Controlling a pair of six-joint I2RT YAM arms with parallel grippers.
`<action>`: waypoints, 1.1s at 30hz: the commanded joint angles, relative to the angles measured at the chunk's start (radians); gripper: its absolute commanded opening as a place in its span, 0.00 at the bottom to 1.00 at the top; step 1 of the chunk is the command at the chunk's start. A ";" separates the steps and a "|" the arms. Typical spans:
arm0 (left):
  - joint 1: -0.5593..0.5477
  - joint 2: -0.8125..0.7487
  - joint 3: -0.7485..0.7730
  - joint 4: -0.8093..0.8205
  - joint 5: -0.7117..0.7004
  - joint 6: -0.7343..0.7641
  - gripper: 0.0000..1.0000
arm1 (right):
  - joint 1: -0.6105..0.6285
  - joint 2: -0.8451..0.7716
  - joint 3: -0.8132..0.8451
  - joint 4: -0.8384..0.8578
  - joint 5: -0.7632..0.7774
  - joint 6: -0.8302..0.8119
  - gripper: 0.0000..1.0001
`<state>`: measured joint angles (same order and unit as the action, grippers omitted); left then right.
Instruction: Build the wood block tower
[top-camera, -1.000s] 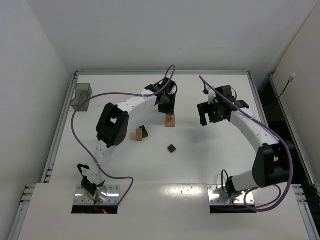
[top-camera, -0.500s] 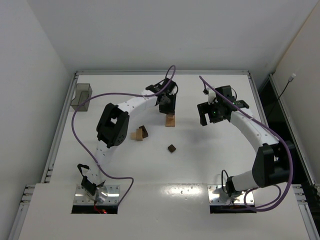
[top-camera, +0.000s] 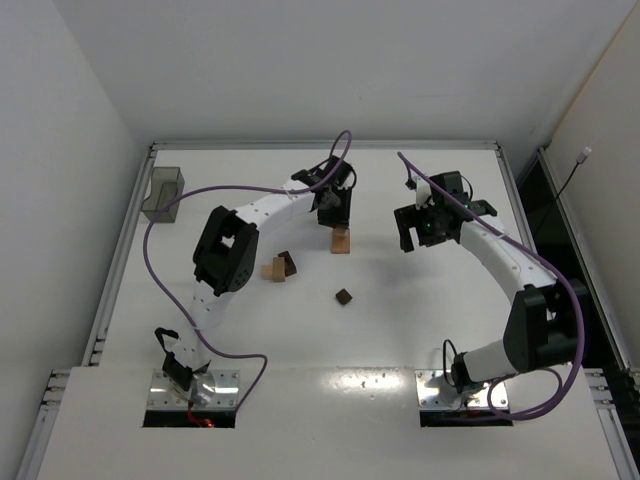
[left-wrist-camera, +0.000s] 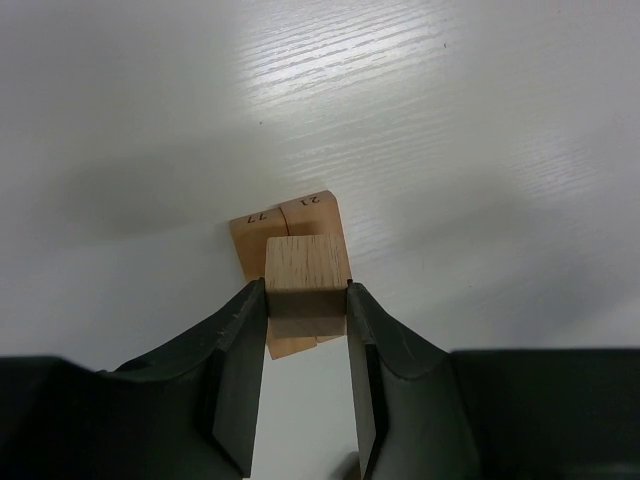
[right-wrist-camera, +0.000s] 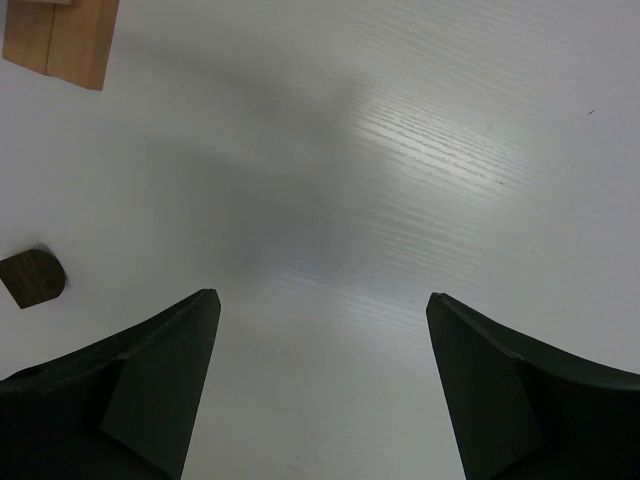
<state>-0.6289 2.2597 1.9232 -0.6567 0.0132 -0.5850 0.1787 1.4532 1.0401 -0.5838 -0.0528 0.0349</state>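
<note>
We judge the build barely begun: the wood block tower (top-camera: 341, 241), just far of centre, is only 2 tan blocks side by side, with our left gripper (left-wrist-camera: 306, 296) pinching a tan cube (left-wrist-camera: 305, 262) over them and our right gripper (right-wrist-camera: 320, 298) hanging to the right, fingers spread. A tan-and-dark cluster (top-camera: 280, 266) and 1 dark block (top-camera: 344, 296) wait nearer. The white table (top-camera: 420, 330) sits between white walls (top-camera: 300, 70), a grey bin (top-camera: 162, 193) at its far left.

stretches the left arm (top-camera: 262, 208) far forward and inward, elbow raised high, wrist bent down. holds the left gripper (left-wrist-camera: 306, 295) pointing downward, both fingers pressed flat against the sides of a light block (left-wrist-camera: 305, 262). curves the right arm (top-camera: 500, 255) forward and inward, right gripper (right-wrist-camera: 320, 310) facing down, jaws spread wide apart, touching nothing.
</note>
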 joint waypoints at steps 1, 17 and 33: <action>-0.012 0.009 0.005 0.023 -0.004 -0.009 0.00 | -0.004 -0.001 0.011 0.027 -0.010 0.014 0.81; -0.012 0.027 -0.033 0.023 0.005 -0.009 0.02 | -0.004 0.009 0.020 0.027 -0.019 0.014 0.80; -0.012 0.008 -0.023 0.032 0.014 -0.009 0.62 | -0.004 0.009 0.029 0.027 -0.019 0.014 0.80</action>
<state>-0.6289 2.2761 1.8927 -0.6418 0.0189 -0.5877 0.1787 1.4582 1.0401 -0.5838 -0.0566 0.0349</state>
